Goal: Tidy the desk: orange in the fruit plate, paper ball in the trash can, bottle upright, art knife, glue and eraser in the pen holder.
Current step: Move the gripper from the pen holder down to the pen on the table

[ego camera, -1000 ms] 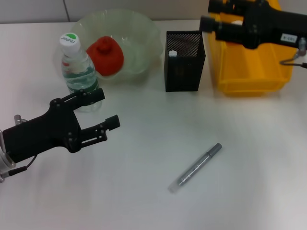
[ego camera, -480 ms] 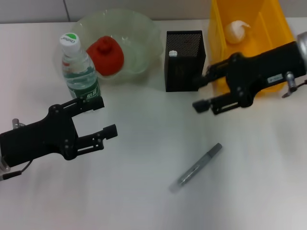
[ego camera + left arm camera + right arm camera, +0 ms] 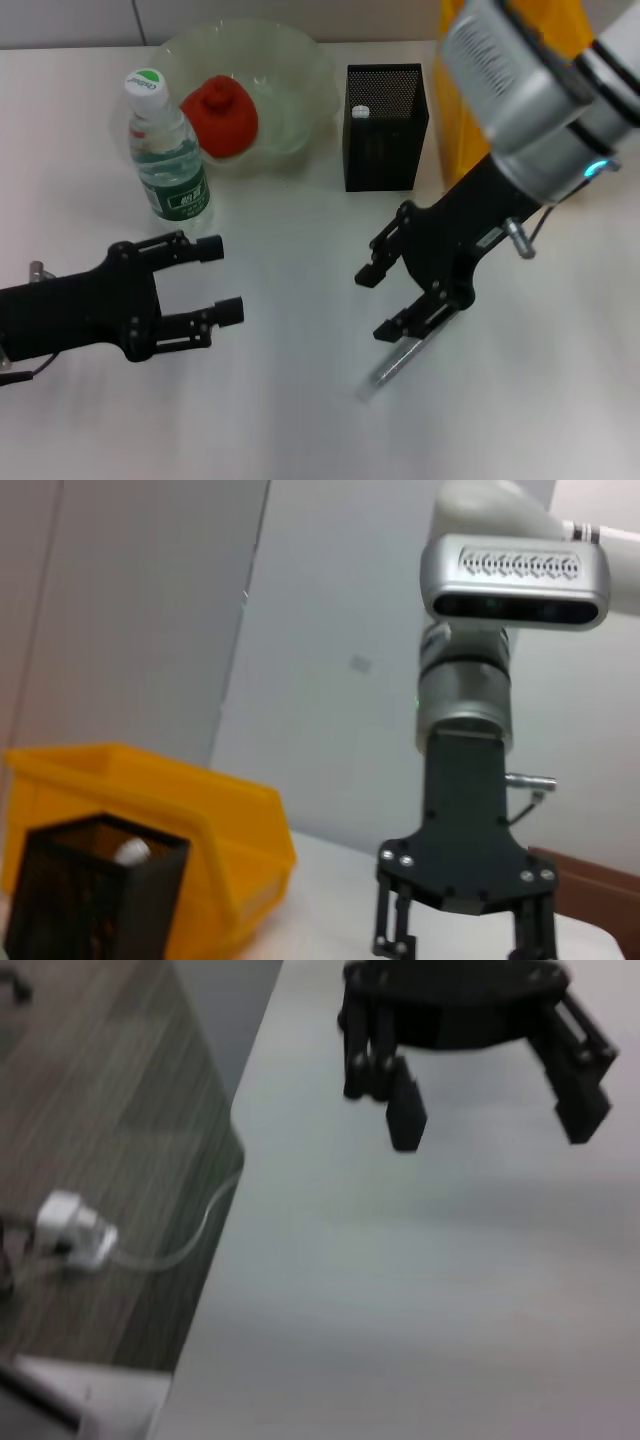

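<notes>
Right now your right gripper [image 3: 378, 302], jaws apart, hangs just above the art knife [image 3: 400, 364], whose long axis runs diagonally toward the trash can.

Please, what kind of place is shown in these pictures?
Probably an office desk: a white tabletop carries a black mesh pen holder, a water bottle and a yellow trash can.

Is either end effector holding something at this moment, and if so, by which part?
Nothing is held. The right end effector is open above the grey art knife, not gripping it. The left end effector is open and empty.
</notes>
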Robot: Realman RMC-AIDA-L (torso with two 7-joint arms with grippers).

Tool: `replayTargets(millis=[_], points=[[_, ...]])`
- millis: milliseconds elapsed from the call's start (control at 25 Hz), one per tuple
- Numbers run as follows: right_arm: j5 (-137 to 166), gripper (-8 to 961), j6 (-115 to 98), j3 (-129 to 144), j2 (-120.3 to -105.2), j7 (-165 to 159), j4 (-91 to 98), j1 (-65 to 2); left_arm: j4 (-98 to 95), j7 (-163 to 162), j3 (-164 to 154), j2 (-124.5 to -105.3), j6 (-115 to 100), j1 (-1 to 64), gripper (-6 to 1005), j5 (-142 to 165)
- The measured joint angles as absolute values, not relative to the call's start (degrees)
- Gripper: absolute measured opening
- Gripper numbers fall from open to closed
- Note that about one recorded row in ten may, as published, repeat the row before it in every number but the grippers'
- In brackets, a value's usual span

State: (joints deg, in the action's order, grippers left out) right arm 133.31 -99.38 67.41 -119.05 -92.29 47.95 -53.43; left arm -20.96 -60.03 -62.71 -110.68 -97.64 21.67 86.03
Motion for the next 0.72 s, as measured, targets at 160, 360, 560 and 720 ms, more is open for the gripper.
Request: replayTargets(millis=[160, 360, 560, 720], points=[[134.3, 632, -97.6, 73.8, -119.47, -92.3, 46.9, -55.5, -22.2, -62.2, -62.4, -110.85, -97.3, 21.8, 787, 87.8], [134.1, 630, -95.9, 80.1, -119.61, -92.4, 46.8, -56.4, -22.3, -61.9, -62.1, -110.98, -97.2, 21.6, 785, 87.8], [134.1, 627, -93.7, 85.8, -119.79, -92.8, 47.0, -56.7, -22.3, -61.9, -62.1, -110.78, -97.3, 21.5, 783, 87.8], [133.7, 592, -91.4, 90.3, -119.88, -92.9, 46.9, -56.9, -22.3, -61.8, -61.9, -110.82, -97.0, 21.4, 783, 87.8]])
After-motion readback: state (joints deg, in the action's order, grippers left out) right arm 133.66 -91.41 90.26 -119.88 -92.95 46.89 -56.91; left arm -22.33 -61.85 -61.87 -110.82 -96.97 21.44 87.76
